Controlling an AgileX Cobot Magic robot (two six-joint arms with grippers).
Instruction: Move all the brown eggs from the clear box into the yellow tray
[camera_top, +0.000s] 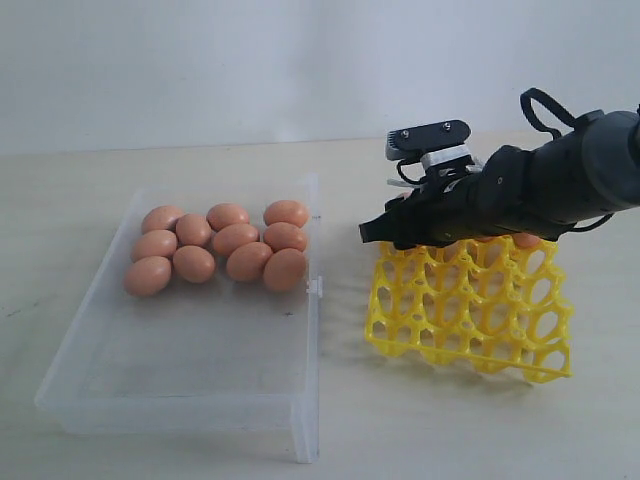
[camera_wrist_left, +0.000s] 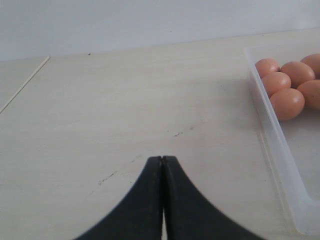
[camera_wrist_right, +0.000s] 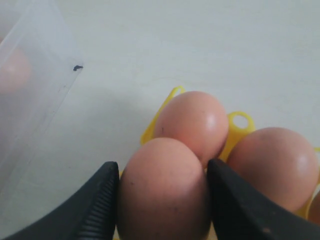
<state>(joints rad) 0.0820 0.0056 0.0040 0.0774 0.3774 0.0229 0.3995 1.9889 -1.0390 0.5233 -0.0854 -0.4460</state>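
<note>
Brown egg (camera_wrist_right: 162, 195) clamped in right hand (camera_top: 380, 232), long axis along its fingers (camera_wrist_right: 242, 200), above yellow tray's (camera_top: 470, 330) 10 o'clock corner; left hand (camera_wrist_left: 161, 167) together, empty.

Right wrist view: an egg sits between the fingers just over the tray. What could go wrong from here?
1. The held egg in the right gripper looks crowded against two tray eggs; lowering could knock shells together.
2. In the exterior view the arm hides the back row of the yellow tray, so whether the cup below is free cannot be checked.
3. The boxed eggs in the clear box lie packed together; later picks may nudge neighbours.
</note>
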